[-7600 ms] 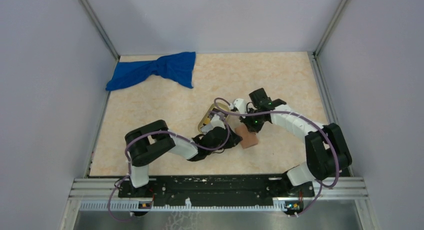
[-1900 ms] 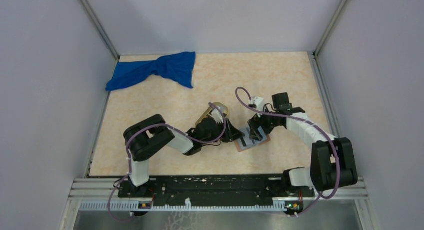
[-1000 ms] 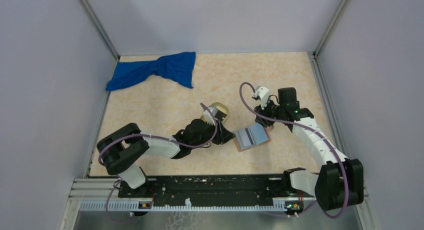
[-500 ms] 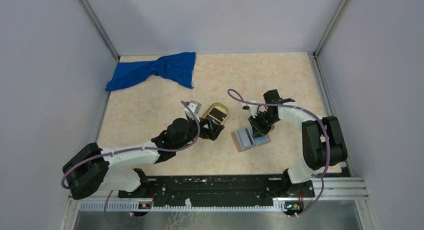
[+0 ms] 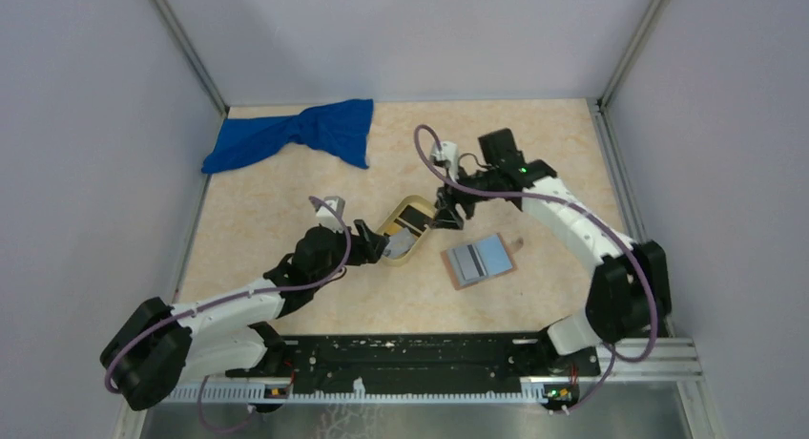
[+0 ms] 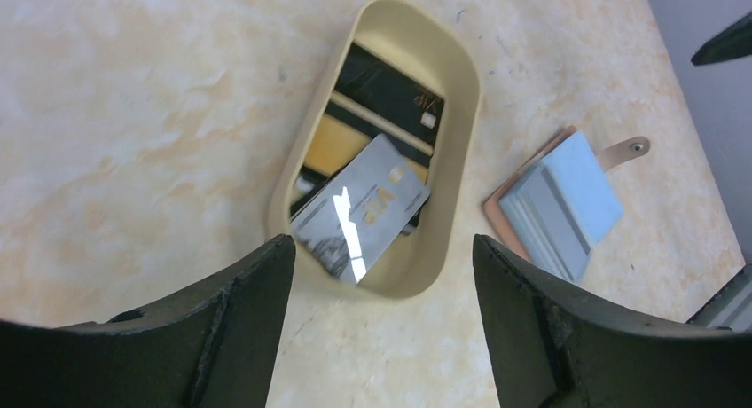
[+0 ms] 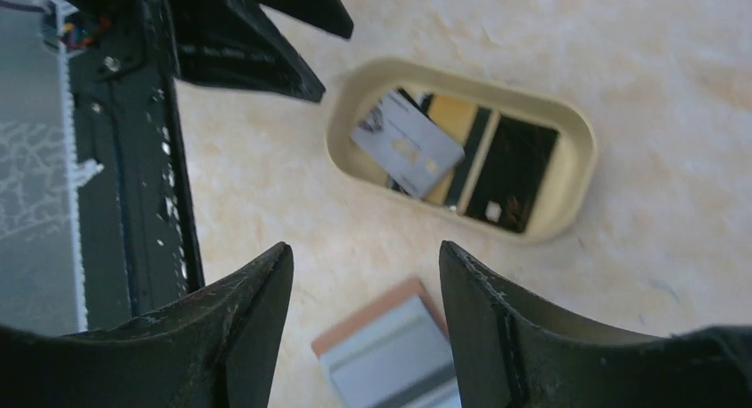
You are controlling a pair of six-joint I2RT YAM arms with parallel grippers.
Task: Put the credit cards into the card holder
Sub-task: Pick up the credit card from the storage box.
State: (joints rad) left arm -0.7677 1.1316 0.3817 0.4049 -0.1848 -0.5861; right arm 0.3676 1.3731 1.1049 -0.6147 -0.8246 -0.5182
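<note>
Both pincers are standing spread and empty: the left gripper [image 6: 381,246] is hovering at the near end of the oval tray [image 6: 463,80], where the grey card [image 6: 362,217] is lying partly over the yellow-and-black card [image 6: 386,84], and the right gripper [image 7: 364,248] is hanging by the far end. Judged step: lifting the grey card, so 1 finger should be going inside the rim and pinching that card alone. The card holder [image 5: 479,261] is lying open just beside the tray; the rim, the overlapped yellow-and-black card and the 2nd arm are crowding the approach, while the blue cloth [image 5: 296,134] is lying well apart.
</note>
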